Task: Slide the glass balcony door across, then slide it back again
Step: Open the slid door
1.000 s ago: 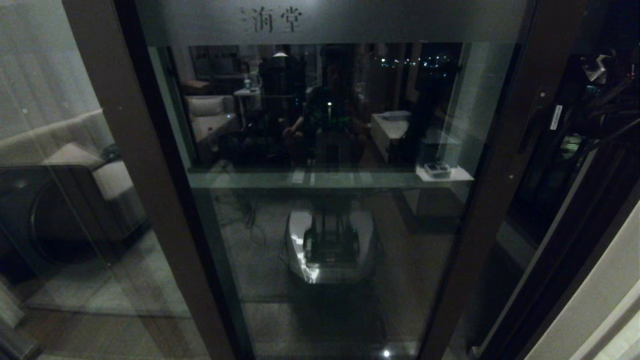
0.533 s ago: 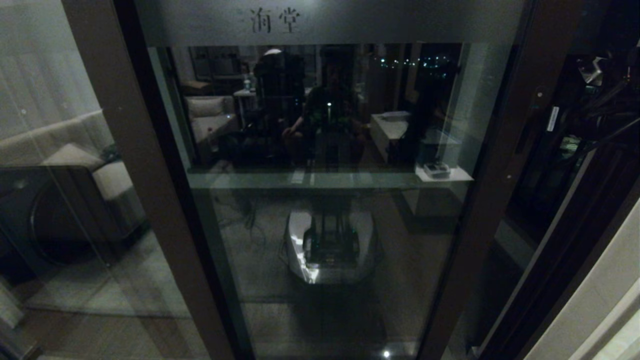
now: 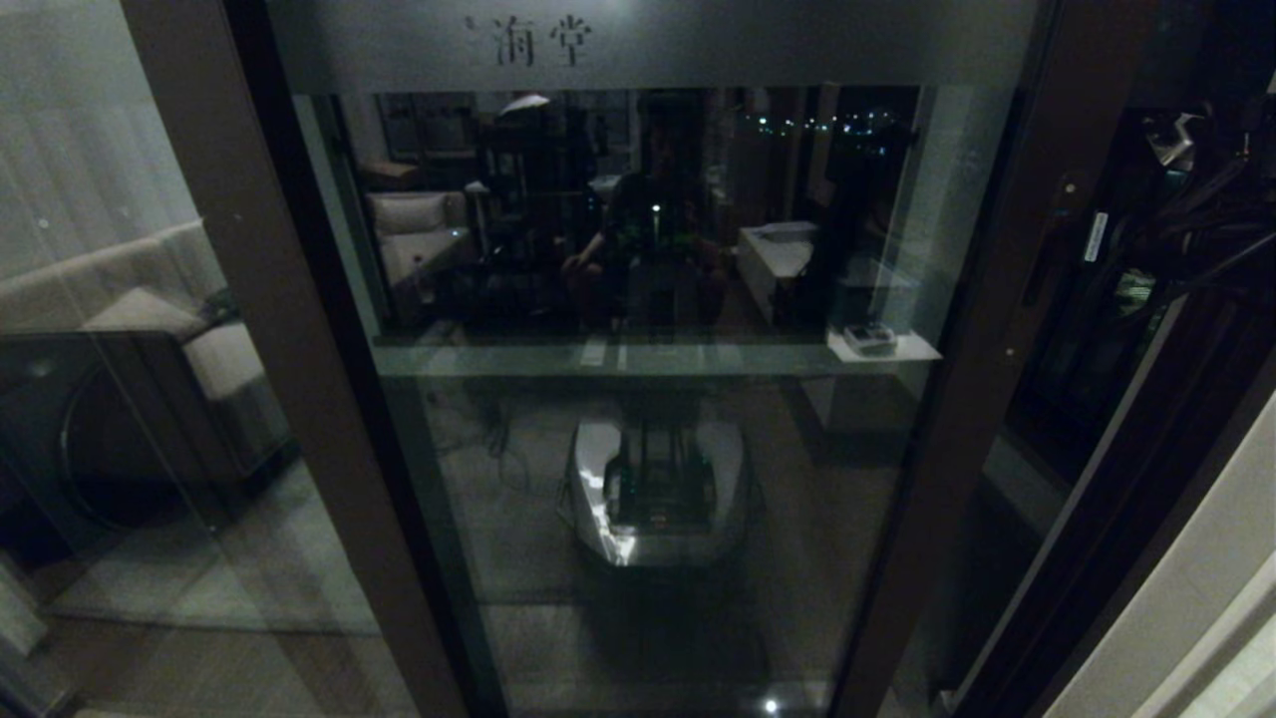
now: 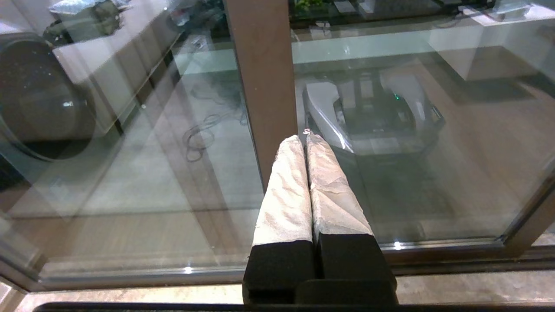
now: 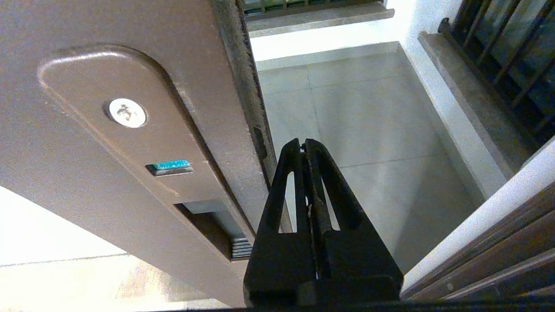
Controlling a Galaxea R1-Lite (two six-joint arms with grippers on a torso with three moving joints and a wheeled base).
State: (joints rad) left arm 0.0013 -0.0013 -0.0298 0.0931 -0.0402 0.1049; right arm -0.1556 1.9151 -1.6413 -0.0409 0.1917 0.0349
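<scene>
With both grippers pressed together, nothing pinched.
Nearest, right gripper (image 5: 305, 145) beside the free edge of the glass balcony door (image 3: 648, 399), by its recessed handle (image 5: 217, 225); left gripper (image 4: 306, 138) parked low before a brown post (image 4: 264, 78). Beyond, door upright, long axis vertical, filling mid-view, frosted band (image 3: 648, 45) on top, lower end cut off. Farther right, dark gap; right arm hard to make out there.

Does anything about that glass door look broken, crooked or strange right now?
Nothing stands out. The glass balcony door looks whole and its frame straight; the right gripper, fingers shut, sits by the door's edge beside the recessed handle.
</scene>
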